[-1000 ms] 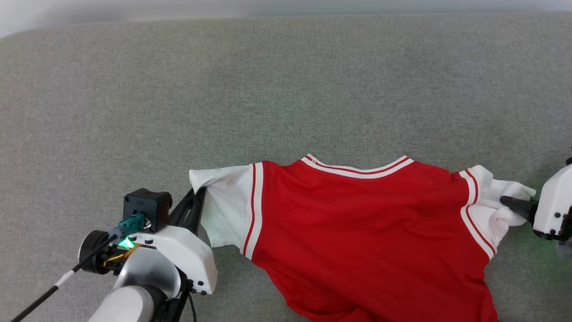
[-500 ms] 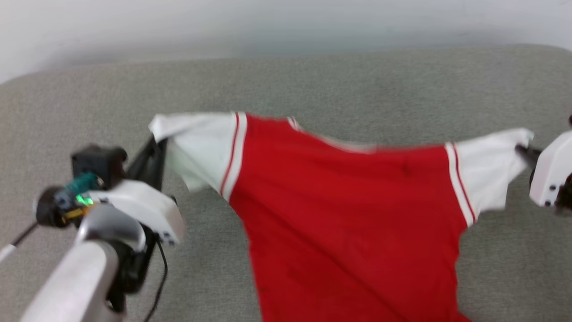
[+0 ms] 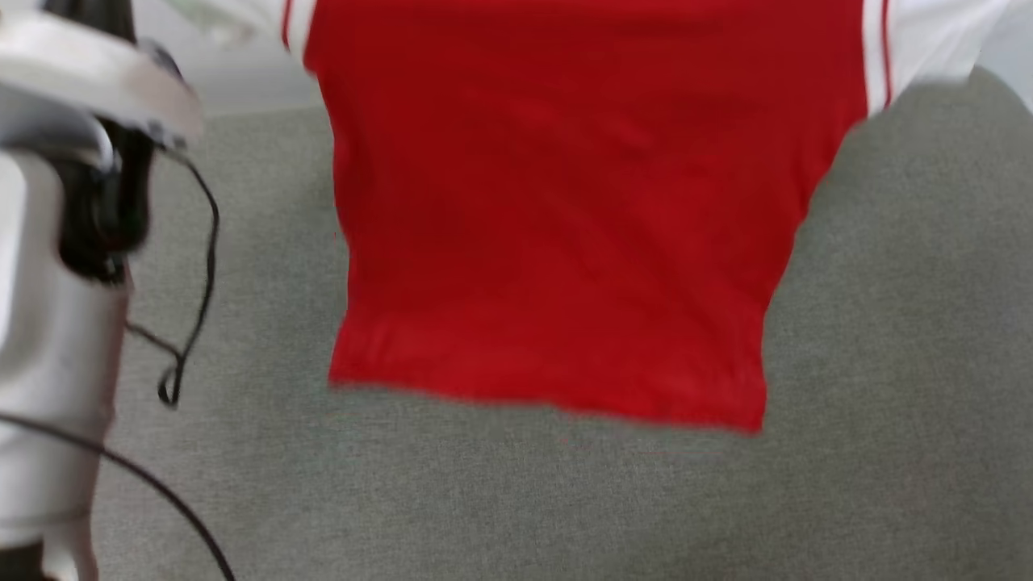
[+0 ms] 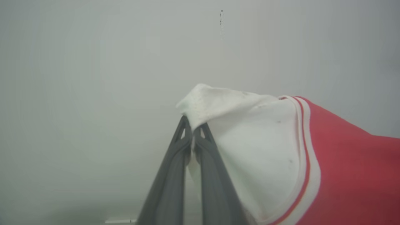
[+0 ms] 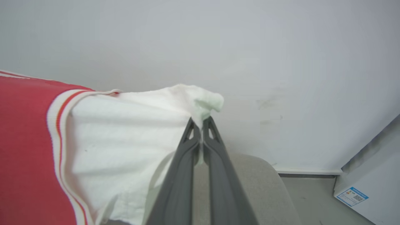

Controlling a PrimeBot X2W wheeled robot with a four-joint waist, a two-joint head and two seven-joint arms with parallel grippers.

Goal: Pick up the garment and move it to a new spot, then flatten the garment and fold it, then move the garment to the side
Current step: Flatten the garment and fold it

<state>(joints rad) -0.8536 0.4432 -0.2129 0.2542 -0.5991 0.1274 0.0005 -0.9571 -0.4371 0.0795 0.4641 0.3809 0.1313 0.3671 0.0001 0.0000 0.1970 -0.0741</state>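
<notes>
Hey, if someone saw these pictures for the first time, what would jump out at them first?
The bright red garment, hanging spread out mid-frame in the head view over the grey padded surface. Next, the pinch in each wrist view: the left gripper and the right gripper are shut on its white sleeve ends.

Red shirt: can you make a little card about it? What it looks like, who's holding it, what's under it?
thing: garment, red body, white sleeves edged with stripes
left sleeve: tip pinched by the left tool, shut
right sleeve: tip pinched by the right tool, shut
pose: lifted, spread between both tools, body hanging down
below: grey cushion; too blurred to tell if the hem touches it
behind: pale wall
</notes>
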